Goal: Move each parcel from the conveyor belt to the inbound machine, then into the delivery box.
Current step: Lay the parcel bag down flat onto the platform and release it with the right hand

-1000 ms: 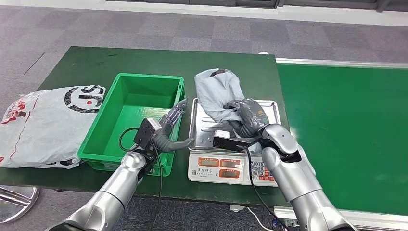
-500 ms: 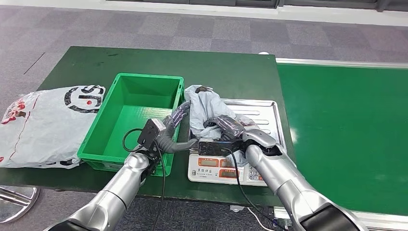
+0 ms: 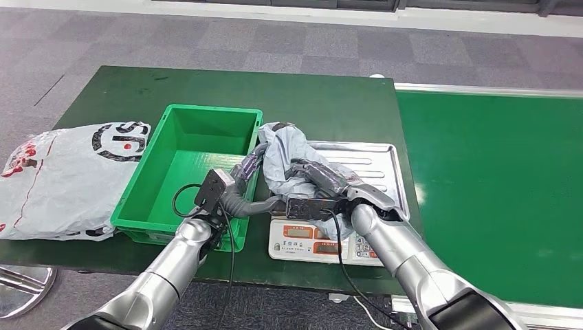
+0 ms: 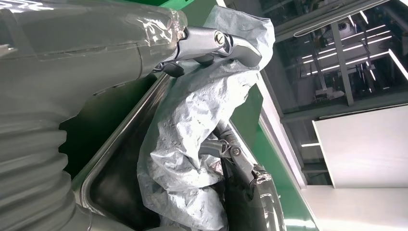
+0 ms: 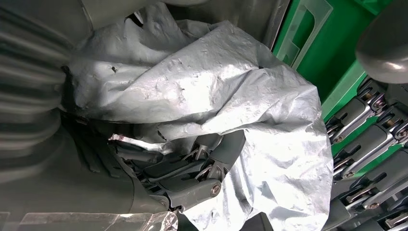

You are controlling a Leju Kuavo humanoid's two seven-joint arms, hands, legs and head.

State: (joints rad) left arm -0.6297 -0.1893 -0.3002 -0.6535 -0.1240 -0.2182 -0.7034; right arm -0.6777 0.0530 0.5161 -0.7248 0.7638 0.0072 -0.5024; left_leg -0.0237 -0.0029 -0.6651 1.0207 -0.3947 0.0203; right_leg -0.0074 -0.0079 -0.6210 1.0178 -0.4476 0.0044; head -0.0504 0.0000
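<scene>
Your right hand [image 3: 323, 182] has its fingers clamped into the crumpled grey plastic parcel bag [image 3: 285, 157], which hangs over the edge of the steel weighing scale [image 3: 371, 168] nearest the empty green plastic crate [image 3: 182, 161]. Your left hand [image 3: 246, 180] sits between crate and scale, fingers apart, its fingertips touching the parcel's side. Beyond the crate, away from the scale, lies a white printed plastic bag [image 3: 65, 172].

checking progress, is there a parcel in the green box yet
No: in the head view the green box shows a bare floor, while the right hand holds the grey parcel over the scale.
</scene>
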